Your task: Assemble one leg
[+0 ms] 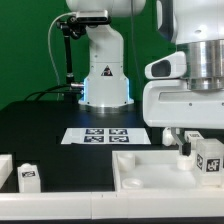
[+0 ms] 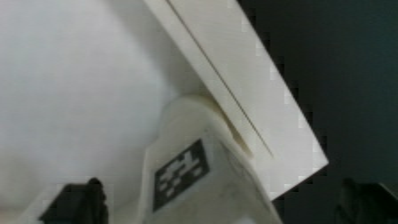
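Leg [image 1: 211,157], the tagged white peg also seen in the wrist view [image 2: 185,160], sits between the fingers of the pincer [image 1: 203,152], which is open around it directly above the white tray [image 1: 150,170].

The marker board [image 1: 103,134] is lying flat on the black table [image 1: 40,125], behind the big white tray [image 1: 150,172].

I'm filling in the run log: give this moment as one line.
stage: leg at tray | gripper: open around leg | leg: over tray's corner on exterior view's right | spare leg: on table
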`<move>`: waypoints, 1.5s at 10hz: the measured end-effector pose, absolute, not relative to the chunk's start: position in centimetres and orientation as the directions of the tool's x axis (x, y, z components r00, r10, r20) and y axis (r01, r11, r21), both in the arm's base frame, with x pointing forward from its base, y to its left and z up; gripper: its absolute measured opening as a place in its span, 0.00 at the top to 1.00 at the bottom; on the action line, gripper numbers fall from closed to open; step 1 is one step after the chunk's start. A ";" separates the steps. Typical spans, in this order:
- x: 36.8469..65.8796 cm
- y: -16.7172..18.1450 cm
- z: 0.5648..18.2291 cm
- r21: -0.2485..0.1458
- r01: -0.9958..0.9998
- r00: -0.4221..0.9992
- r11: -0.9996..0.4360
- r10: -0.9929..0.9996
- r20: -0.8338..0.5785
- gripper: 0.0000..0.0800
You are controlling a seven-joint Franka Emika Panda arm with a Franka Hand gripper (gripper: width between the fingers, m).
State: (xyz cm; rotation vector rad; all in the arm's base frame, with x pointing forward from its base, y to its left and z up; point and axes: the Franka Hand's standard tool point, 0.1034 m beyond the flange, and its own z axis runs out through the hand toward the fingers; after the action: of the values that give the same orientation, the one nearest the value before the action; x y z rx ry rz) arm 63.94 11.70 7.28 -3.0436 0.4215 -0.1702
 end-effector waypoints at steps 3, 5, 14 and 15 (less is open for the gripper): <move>64.3 11.3 7.3 -0.036 0.013 0.993 -0.999 0.009 0.120 0.20; 64.3 11.2 7.3 -0.039 -0.019 0.993 -0.999 -0.024 0.119 0.42; 64.3 10.6 7.1 -0.100 -0.891 0.443 -0.442 -0.896 0.020 0.64; 64.2 10.6 7.1 -0.105 -0.915 0.391 -0.389 -0.921 0.002 0.64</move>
State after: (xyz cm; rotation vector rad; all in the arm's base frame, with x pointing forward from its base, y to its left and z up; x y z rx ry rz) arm 64.17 10.63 7.13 -2.5463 1.6854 -0.0916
